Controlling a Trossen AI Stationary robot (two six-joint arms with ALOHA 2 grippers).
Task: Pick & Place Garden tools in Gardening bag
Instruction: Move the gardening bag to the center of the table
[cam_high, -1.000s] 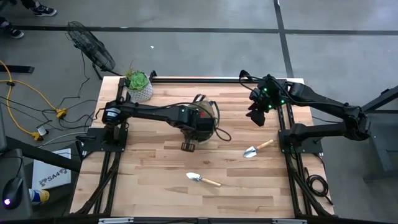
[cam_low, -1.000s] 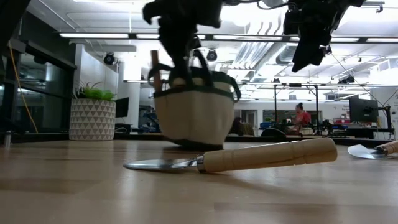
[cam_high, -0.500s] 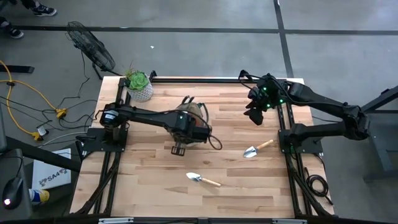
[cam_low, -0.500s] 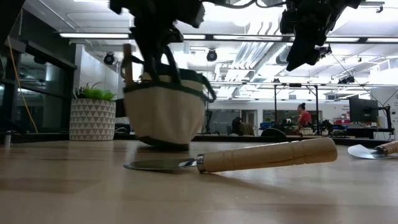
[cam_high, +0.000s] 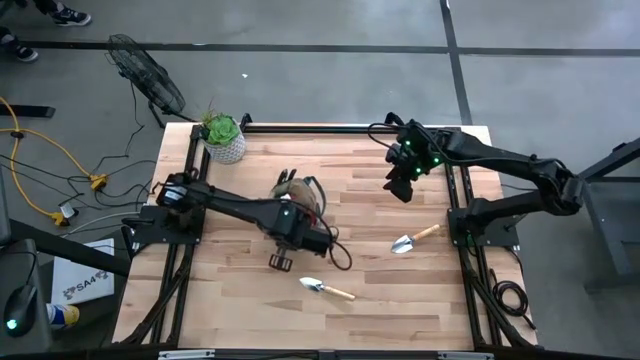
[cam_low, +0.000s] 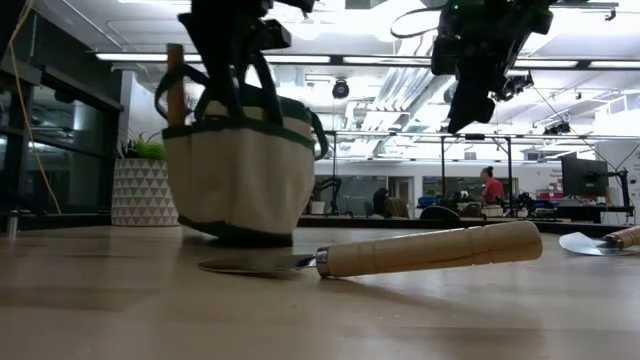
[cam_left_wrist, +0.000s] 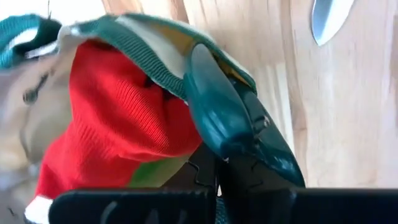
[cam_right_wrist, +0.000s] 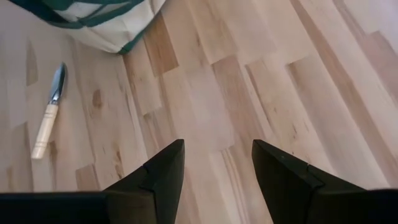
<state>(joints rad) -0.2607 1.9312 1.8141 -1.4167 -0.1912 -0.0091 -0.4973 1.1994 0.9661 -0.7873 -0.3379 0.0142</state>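
Observation:
The gardening bag (cam_high: 302, 193), beige with green trim, stands in the middle of the table, also seen in the low view (cam_low: 240, 165). My left gripper (cam_low: 235, 35) is above it, shut on its loop handles. Inside the bag lie a red cloth (cam_left_wrist: 118, 130) and green-handled shears (cam_left_wrist: 230, 118); a pale wooden handle (cam_low: 175, 85) sticks up out of it. One trowel (cam_high: 325, 288) lies flat toward the near edge, another (cam_high: 414, 240) toward the right. My right gripper (cam_high: 400, 185) hangs open above bare table, right of the bag. My left gripper has the bag's green loop handles (cam_low: 262, 85) gathered between its shut fingers, coming from above and pointing down. The bag hangs upright below it, its bottom (cam_low: 240, 235) at the table top. The gripper's own body hides the place of contact.
A green plant in a white pot (cam_high: 225, 142) stands at the far left corner, behind and left of the bag. Bare wood lies between the bag and my right gripper (cam_right_wrist: 217, 165). The arms' dark frames run along both table sides.
My left gripper has carried the bag toward the table's left and near edge; the bag has stayed upright and now stands closer to the nearer trowel. My right gripper has shifted a little toward the table's left, still open.

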